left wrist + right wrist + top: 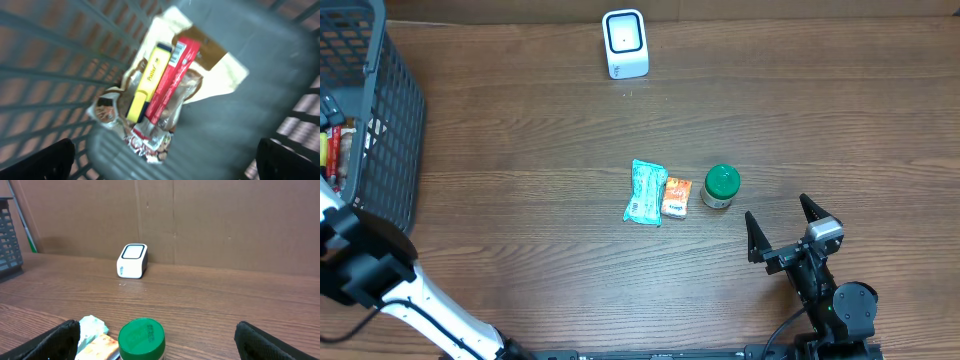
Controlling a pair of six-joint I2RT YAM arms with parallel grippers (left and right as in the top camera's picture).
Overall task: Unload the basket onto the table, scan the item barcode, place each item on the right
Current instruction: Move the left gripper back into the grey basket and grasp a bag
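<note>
A white barcode scanner (pixel 624 43) (pixel 132 260) stands at the table's far edge. Mid-table lie a teal packet (pixel 646 192) (pixel 92 327), an orange packet (pixel 676 197) (pixel 102 345) and a green-lidded jar (pixel 721 186) (pixel 142 339). My right gripper (pixel 776 206) (pixel 157 327) is open, just right of the jar and facing it, holding nothing. Over the dark basket (pixel 380 110) (pixel 235 130), my left gripper (pixel 165 167) is open and empty. Below it lie a yellow highlighter (pixel 147 82), a red pack (pixel 172 75) and a crinkled snack bag (pixel 150 140).
The basket fills the table's far left corner, and the left arm (pixel 420 300) reaches to it from the near edge. A brown cardboard wall (pixel 225 220) rises behind the scanner. Bare wood table (pixel 520 150) lies between the basket and the three items.
</note>
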